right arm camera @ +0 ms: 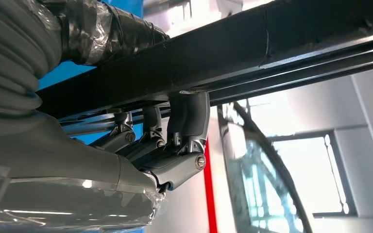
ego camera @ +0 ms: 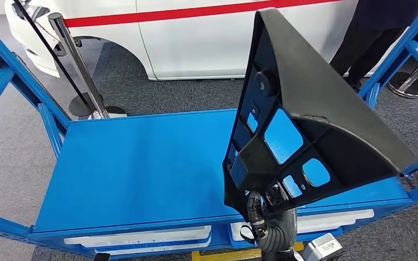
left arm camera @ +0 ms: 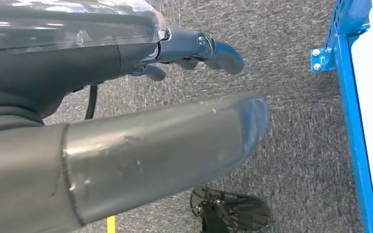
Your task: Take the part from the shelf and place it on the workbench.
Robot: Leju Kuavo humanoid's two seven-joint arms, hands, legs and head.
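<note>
Grey carpet floor, showroom setting: white car (ego camera: 196, 38) with a red stripe behind, chrome barrier posts (ego camera: 79, 65), a person's dark trouser legs (ego camera: 367, 46) at the far right.

Item 1: blue metal cart (ego camera: 141, 163), flat top deck bare; lower tier holds white trays (ego camera: 141, 236), contents too hidden to tell.

Item 2: black plastic part (ego camera: 310, 114), large, roughly triangular, with cut-out windows. Held upright above the right end of the deck, clear of it.

Item 3: right hand (ego camera: 269, 220), under the part's lowest corner; right wrist view shows fingers (right arm camera: 184, 121) curled over a black edge, gripping it.

Item 4: left hand (left arm camera: 194, 51), hanging over carpet beside the cart frame, fingers loosely extended, holding nothing.

Risks, as judged: the grip sits at one narrow corner with the bulk towering above, so the part may pivot or slip during a turn. Its tall edge could strike the cart uprights, or the person nearby.
</note>
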